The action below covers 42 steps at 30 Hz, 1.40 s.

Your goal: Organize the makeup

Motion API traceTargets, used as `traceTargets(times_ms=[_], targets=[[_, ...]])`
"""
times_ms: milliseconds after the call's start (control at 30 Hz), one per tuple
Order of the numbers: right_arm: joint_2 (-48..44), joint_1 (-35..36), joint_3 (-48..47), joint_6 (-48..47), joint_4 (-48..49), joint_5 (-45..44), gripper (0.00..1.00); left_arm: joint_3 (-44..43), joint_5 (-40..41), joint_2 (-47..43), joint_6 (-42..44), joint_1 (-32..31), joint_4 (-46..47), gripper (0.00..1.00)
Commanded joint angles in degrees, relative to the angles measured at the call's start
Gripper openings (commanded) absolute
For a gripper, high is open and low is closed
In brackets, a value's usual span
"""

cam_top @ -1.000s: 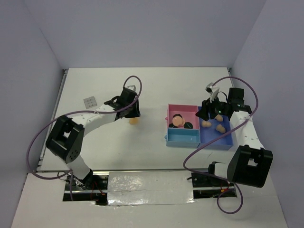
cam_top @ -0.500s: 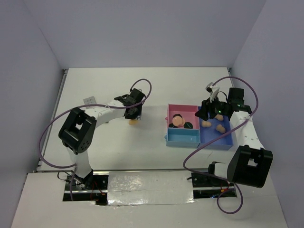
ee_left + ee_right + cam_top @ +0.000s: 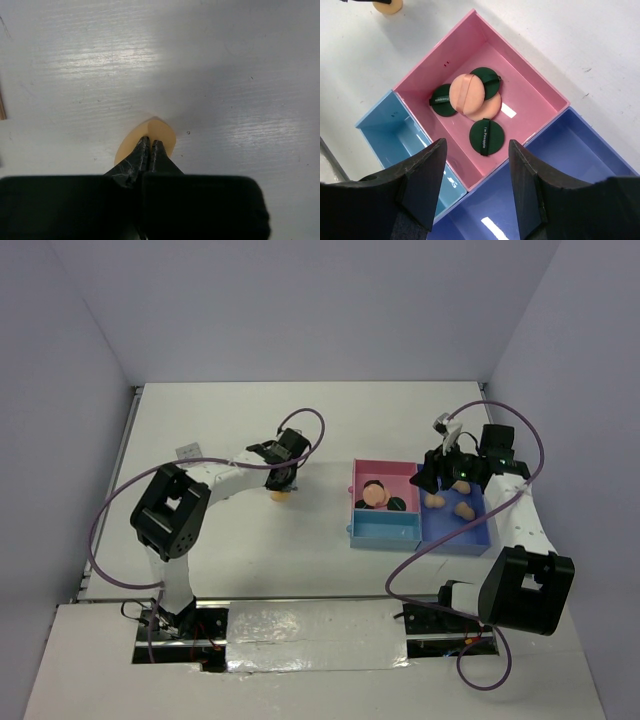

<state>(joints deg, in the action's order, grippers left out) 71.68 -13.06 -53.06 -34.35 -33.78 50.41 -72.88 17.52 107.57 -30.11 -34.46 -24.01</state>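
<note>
A peach egg-shaped sponge (image 3: pixel 283 493) lies on the white table left of the tray; it also shows in the left wrist view (image 3: pixel 164 133) and the right wrist view (image 3: pixel 387 5). My left gripper (image 3: pixel 282 480) (image 3: pixel 150 143) is shut, its tips resting over the sponge's top. My right gripper (image 3: pixel 432 480) (image 3: pixel 476 145) is open and empty above the tray, over the wall between the pink and purple-blue compartments. The pink compartment (image 3: pixel 530 80) holds flat peach pads (image 3: pixel 467 93) and three dark green discs (image 3: pixel 486 136). Three peach sponges (image 3: pixel 448 504) lie in the purple-blue compartment.
The light blue compartment (image 3: pixel 385 530) of the tray has nothing in it. A small flat palette (image 3: pixel 188 452) lies on the table at the far left. Grey walls close the table at the back and both sides.
My left arm has swung its elbow right and forward, and the gripper has turned over the sponge. The sponge stays in place. The right arm has not moved.
</note>
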Motion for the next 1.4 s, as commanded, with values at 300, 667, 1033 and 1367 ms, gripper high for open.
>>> traceTargets(times_ms=[300, 667, 1033, 1367], targets=[[-2.25, -0.39, -8.72, 3.15, -0.50, 3.73, 0.60, 5.02, -8.90, -12.01, -0.12, -3.16, 6.77, 0.00], [-3.21, -1.09, -10.58, 7.36, 0.91, 6.01, 0.60, 9.25, -29.96, -18.89, -7.49, -7.64, 31.86, 0.00], [-4.27, -7.93, -13.56, 25.37, 12.24, 6.80, 0.42, -0.58, -48.89, 3.07, -25.60, -13.44, 68.11, 0.01], [-4.53, -11.02, -14.01, 27.40, 13.83, 10.32, 0.42, -20.35, -53.91, 22.93, -32.64, -17.22, 73.50, 0.06]])
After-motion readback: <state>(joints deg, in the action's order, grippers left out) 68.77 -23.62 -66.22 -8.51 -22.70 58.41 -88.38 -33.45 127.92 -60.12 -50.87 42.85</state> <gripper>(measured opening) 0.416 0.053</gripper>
